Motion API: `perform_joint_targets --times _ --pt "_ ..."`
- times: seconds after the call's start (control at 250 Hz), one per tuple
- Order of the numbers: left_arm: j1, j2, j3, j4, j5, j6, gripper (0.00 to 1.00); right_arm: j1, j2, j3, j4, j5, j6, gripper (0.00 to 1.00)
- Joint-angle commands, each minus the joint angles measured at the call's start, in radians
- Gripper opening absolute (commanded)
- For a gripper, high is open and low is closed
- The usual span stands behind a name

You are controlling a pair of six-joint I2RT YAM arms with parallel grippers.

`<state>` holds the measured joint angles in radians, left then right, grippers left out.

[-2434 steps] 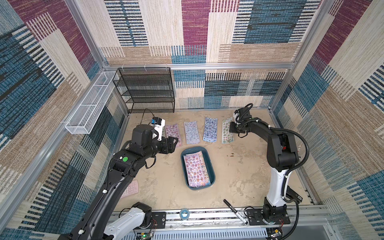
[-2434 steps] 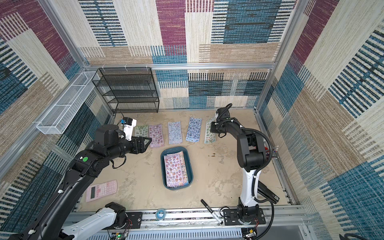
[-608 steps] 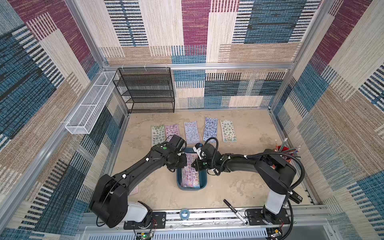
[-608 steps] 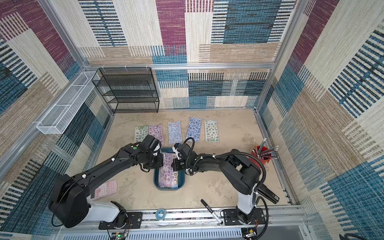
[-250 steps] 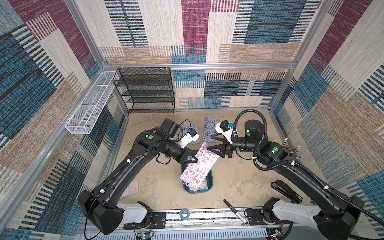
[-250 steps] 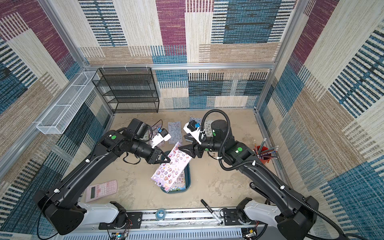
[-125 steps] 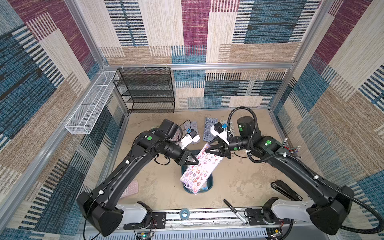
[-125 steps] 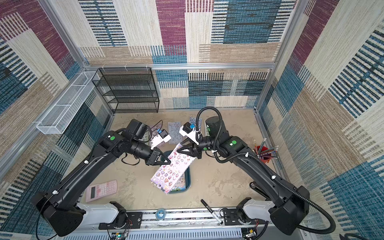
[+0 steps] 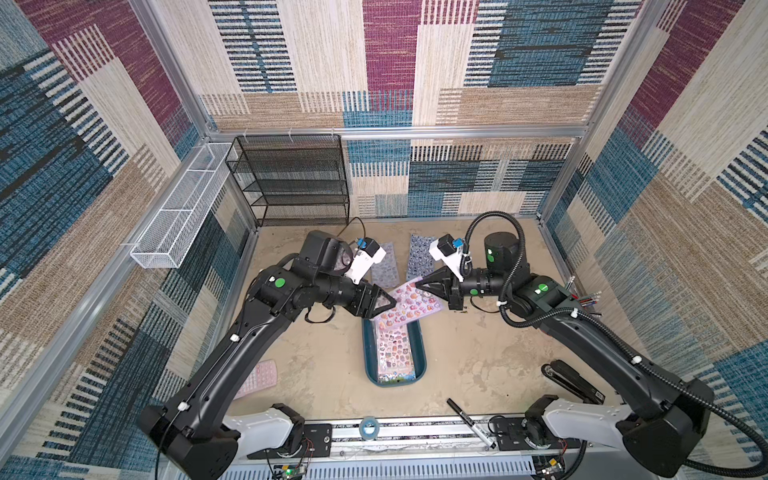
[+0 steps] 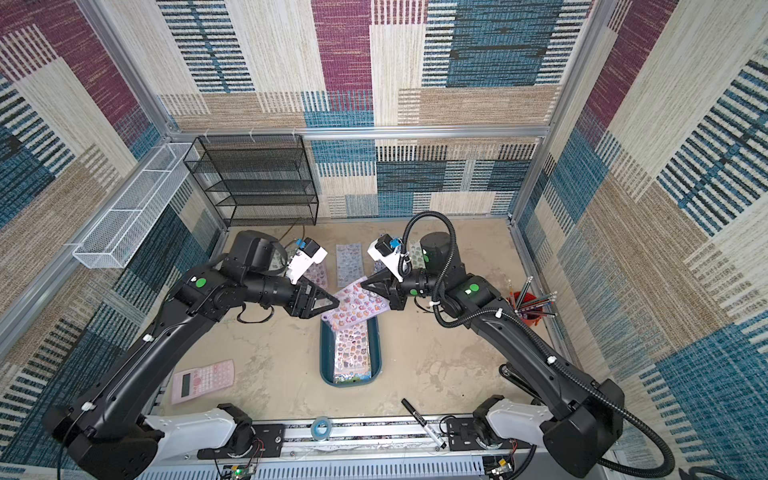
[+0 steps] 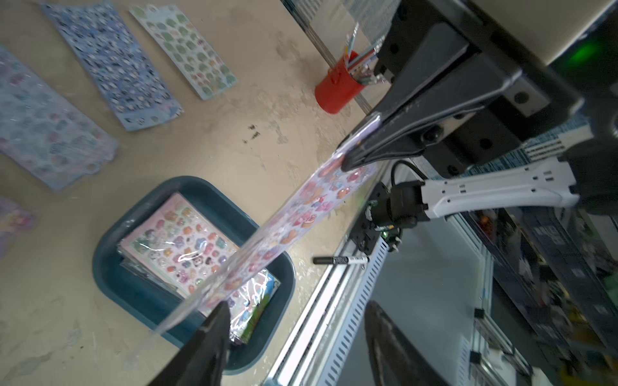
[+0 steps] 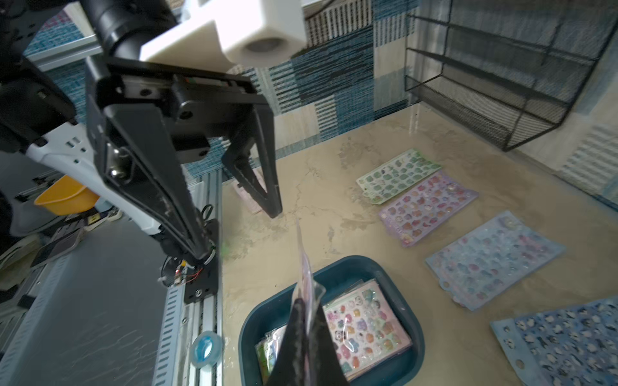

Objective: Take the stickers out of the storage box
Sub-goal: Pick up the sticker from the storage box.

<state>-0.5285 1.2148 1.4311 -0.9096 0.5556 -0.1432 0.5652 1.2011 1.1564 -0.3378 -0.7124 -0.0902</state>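
A pink sheet of stickers (image 9: 409, 307) hangs in the air above the storage box (image 9: 368, 353), a dark teal tray holding a stack of more stickers (image 11: 180, 240). My right gripper (image 9: 417, 284) is shut on the sheet's far end, seen edge-on in the right wrist view (image 12: 306, 274). My left gripper (image 9: 392, 300) faces it with jaws wide apart. The sheet's free end lies beside one of the left fingers (image 11: 217, 334). Several other stickers (image 12: 428, 207) lie flat in a row behind the box.
A black mesh rack (image 9: 295, 183) stands at the back left, with a white wire basket (image 9: 178, 208) on the left wall. A pink calculator (image 10: 203, 380) lies front left and a red pencil cup (image 10: 525, 305) stands at the right. A marker (image 9: 469, 424) and tape roll (image 9: 368, 427) sit at the front rail.
My right gripper has shut on the far end of the lifted sheet. My left gripper, which held the sheet, has opened and let it go.
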Motion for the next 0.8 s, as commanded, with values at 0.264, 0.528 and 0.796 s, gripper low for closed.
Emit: perform_joint_targets --times 0.264,0.528,0.796 --pt "0.032 -0.178 -0.347 0.631 -0.167 -0.467 0.85 0.001 -0.138 -0.208 0.653 0.27 0.483 0.0" --pt "0.03 -0.079 -0.426 0.999 -0.035 -0.688 0.86 0.002 -0.1 -0.317 0.92 0.249 0.671 0.0" --pt "0.027 -0.022 -0.455 1.127 0.011 -0.768 0.85 0.008 -0.105 -0.352 0.976 0.338 0.689 0.0"
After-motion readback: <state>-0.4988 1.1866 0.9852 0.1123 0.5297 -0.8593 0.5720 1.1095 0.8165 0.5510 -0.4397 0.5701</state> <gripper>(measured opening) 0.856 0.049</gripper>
